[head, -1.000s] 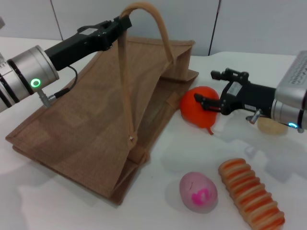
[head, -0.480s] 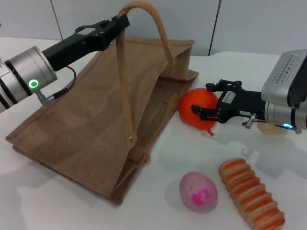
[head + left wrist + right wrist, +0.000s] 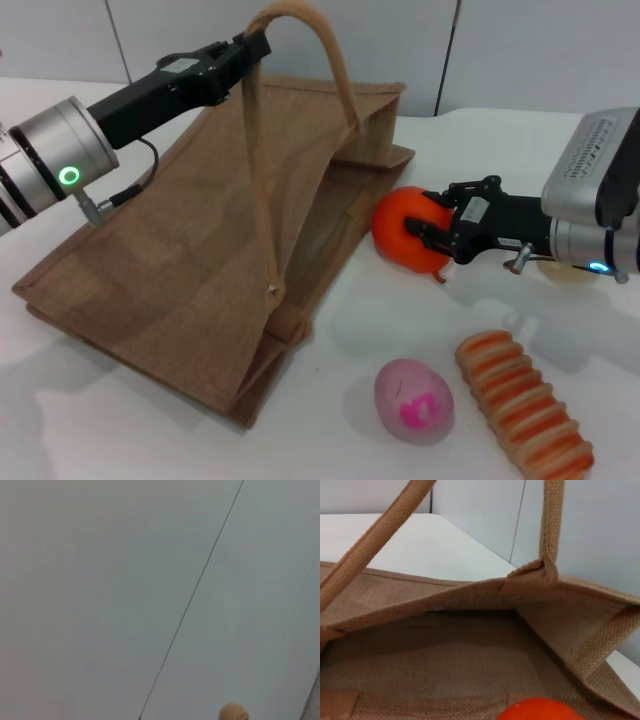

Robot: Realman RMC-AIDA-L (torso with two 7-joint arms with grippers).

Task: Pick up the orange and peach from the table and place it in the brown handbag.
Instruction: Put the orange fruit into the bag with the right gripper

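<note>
Head view notes: orange being gripped at bag mouth, peach untouched

Head view showed the right gripper [image 3: 432,228] with its fingers closing around the orange [image 3: 405,240] from its 3 o'clock side. The orange sat on the table [image 3: 500,150]. It lay just beside the open mouth of the brown handbag [image 3: 180,270], at the mouth's 4 o'clock edge. Right wrist view confirmed this: the orange [image 3: 537,710] sat low in front of the gaping bag opening [image 3: 445,650], not yet inside.

Left gripper [image 3: 250,48] was up at 11 o'clock, clamped on one strap handle [image 3: 300,20] and holding it high, which propped the bag mouth open toward the right arm. Left wrist view gave only wall and a nub of strap.

The peach [image 3: 413,400] rested on the table at 6 o'clock of the orange, well apart from both grippers. A striped ridged loaf [image 3: 525,415] lay just beside the peach at its 3 o'clock. A beige lump was mostly hidden behind the right arm.

Judgement: first pick not yet secured, no fruit bagged. Left to do: carry orange into bag, release, then fetch and bag the peach.
</note>
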